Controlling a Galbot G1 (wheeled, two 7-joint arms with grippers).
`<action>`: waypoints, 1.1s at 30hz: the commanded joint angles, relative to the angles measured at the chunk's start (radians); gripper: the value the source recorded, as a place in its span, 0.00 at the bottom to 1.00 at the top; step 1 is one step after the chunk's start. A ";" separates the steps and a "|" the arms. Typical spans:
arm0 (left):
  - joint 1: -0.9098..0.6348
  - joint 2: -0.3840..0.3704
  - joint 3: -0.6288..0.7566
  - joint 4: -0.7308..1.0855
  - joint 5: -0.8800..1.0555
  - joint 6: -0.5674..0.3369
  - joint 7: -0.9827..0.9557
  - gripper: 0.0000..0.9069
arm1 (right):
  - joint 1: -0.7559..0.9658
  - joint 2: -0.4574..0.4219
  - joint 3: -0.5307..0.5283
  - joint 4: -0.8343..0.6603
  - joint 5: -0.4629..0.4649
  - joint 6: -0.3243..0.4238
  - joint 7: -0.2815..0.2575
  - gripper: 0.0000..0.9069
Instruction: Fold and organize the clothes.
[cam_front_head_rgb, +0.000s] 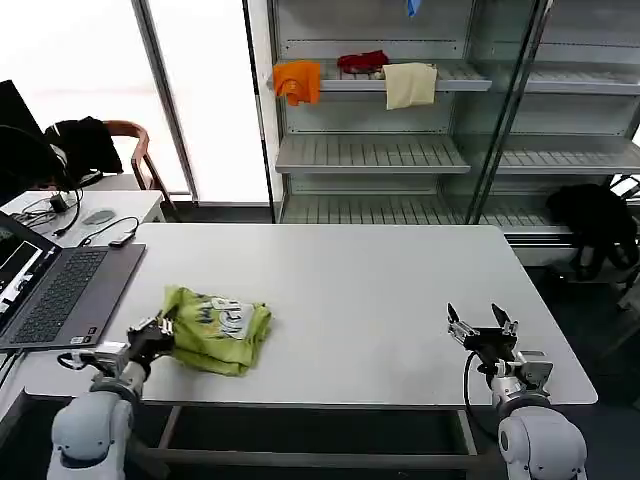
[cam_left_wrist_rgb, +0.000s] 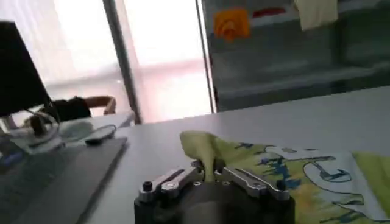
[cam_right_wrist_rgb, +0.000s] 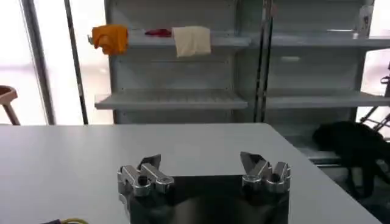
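Observation:
The clothes are one lime-green T-shirt (cam_front_head_rgb: 220, 330), lying folded with its pale lettering print up at the front left of the white table (cam_front_head_rgb: 350, 290). My left gripper (cam_front_head_rgb: 163, 327) is at the shirt's left edge and is shut on a pinched fold of the green fabric (cam_left_wrist_rgb: 207, 159). In the left wrist view the shirt (cam_left_wrist_rgb: 292, 176) spreads away from the jaws over the table. My right gripper (cam_front_head_rgb: 481, 324) hovers open over the front right of the table, far from the shirt, with nothing between its fingers (cam_right_wrist_rgb: 150, 164).
An open laptop (cam_front_head_rgb: 60, 290) with cables lies on the table's left side, close to the left arm. Shelves (cam_front_head_rgb: 400, 150) behind the table hold orange (cam_front_head_rgb: 297, 80), red (cam_front_head_rgb: 363, 62) and cream (cam_front_head_rgb: 410, 85) cloths. A black garment (cam_front_head_rgb: 590, 215) sits at the right.

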 joint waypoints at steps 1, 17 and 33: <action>-0.125 0.234 -0.140 -0.045 0.366 -0.086 0.111 0.02 | 0.001 0.004 -0.005 -0.012 0.001 0.008 -0.001 1.00; 0.003 0.088 0.123 -0.136 0.634 -0.199 0.153 0.16 | -0.019 0.003 0.006 -0.039 0.006 0.033 -0.003 1.00; 0.019 -0.066 0.485 -0.107 0.494 -0.045 0.045 0.28 | -0.049 -0.013 0.047 -0.039 0.026 0.044 0.000 1.00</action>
